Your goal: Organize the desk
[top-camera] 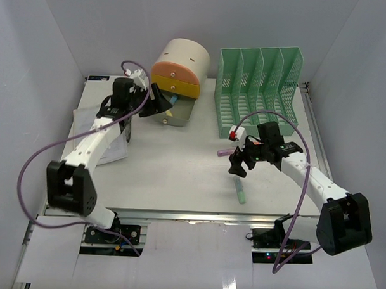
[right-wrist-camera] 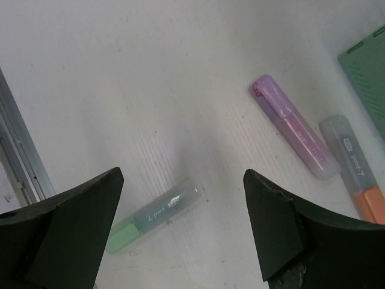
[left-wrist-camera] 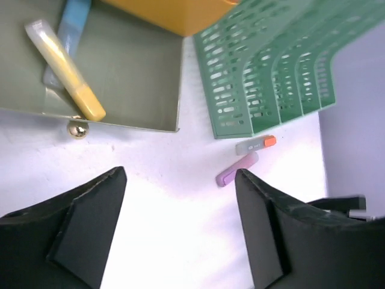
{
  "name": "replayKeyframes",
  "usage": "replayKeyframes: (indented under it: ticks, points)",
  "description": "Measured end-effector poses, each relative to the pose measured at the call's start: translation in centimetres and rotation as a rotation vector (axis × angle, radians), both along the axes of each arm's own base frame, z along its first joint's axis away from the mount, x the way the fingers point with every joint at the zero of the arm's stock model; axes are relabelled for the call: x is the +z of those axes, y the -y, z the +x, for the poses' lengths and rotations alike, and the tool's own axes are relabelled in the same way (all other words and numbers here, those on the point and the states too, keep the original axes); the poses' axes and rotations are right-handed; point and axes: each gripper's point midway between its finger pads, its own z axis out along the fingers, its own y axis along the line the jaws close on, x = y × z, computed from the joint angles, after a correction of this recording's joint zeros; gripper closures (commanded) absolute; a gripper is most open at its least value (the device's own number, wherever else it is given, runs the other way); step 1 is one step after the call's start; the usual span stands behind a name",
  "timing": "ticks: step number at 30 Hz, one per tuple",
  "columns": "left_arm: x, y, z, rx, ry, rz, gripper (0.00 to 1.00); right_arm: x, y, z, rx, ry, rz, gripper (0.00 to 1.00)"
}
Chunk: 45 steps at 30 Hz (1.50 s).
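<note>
Your left end effector (left-wrist-camera: 179,180) is spread wide and empty by the far edge of the white rectangular tabletop (top-camera: 179,176), which lies under both arms. It faces an open grey drawer (left-wrist-camera: 132,72) holding one yellow highlighter (left-wrist-camera: 65,69) and one blue highlighter (left-wrist-camera: 69,36). Your right end effector (right-wrist-camera: 181,180) gapes just as wide, gripping nothing, above three pens lying toward the right edge: one green highlighter (right-wrist-camera: 157,215), one purple highlighter (right-wrist-camera: 293,126) and one grey highlighter with an orange end (right-wrist-camera: 355,168).

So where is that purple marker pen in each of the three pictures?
Top external: purple marker right of centre, in front of the green file rack.
Left wrist: purple marker right of centre, below the rack's corner.
Right wrist: purple marker upper right, beside an orange-tipped marker.
Shared landmark: the green file rack, near it in every view.
</note>
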Motion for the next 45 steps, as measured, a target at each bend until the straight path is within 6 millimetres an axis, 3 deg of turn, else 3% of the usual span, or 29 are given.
replayKeyframes:
  ticks: [3, 5, 11, 15, 19, 24, 33, 39, 42, 45]
  points:
    - [1.3, -1.3, -3.9, -0.029, 0.141, 0.038, 0.11, -1.6, 1.0, -0.8, -0.036, -0.024, -0.099, 0.12]
    - [2.2, -1.8, -5.4, -0.036, 0.249, 0.051, 0.11, -2.8, 2.0, -1.1, -0.071, -0.040, -0.163, 0.12]
    - [0.2, -3.1, -10.3, -0.050, 0.373, 0.083, 0.11, -6.0, 3.6, -3.0, -0.094, -0.134, -0.320, 0.12]
    - [-0.4, -3.4, -11.1, -0.054, 0.389, 0.106, 0.10, -8.0, 3.5, -4.5, -0.066, -0.206, -0.400, 0.22]
    - [0.7, -3.8, -11.5, -0.049, 0.442, 0.120, 0.11, -9.4, 3.7, -5.4, -0.055, -0.260, -0.471, 0.34]
    - [2.3, -4.1, -12.5, -0.044, 0.502, 0.124, 0.11, -9.6, 3.6, -4.8, -0.067, -0.258, -0.519, 0.54]
    - [2.8, -4.4, -13.0, -0.038, 0.524, 0.133, 0.11, -9.8, 3.9, -4.0, -0.047, -0.213, -0.583, 0.72]
    - [2.6, -4.4, -13.1, -0.037, 0.519, 0.137, 0.11, -7.3, 2.1, -2.0, 0.044, -0.135, -0.548, 0.81]
    - [2.5, -4.5, -13.1, -0.038, 0.518, 0.143, 0.10, -3.4, -1.0, 1.1, 0.105, -0.029, -0.458, 0.92]
    - [2.6, -4.5, -13.1, -0.036, 0.522, 0.147, 0.10, 2.4, -5.3, 4.9, 0.198, 0.093, -0.342, 0.91]
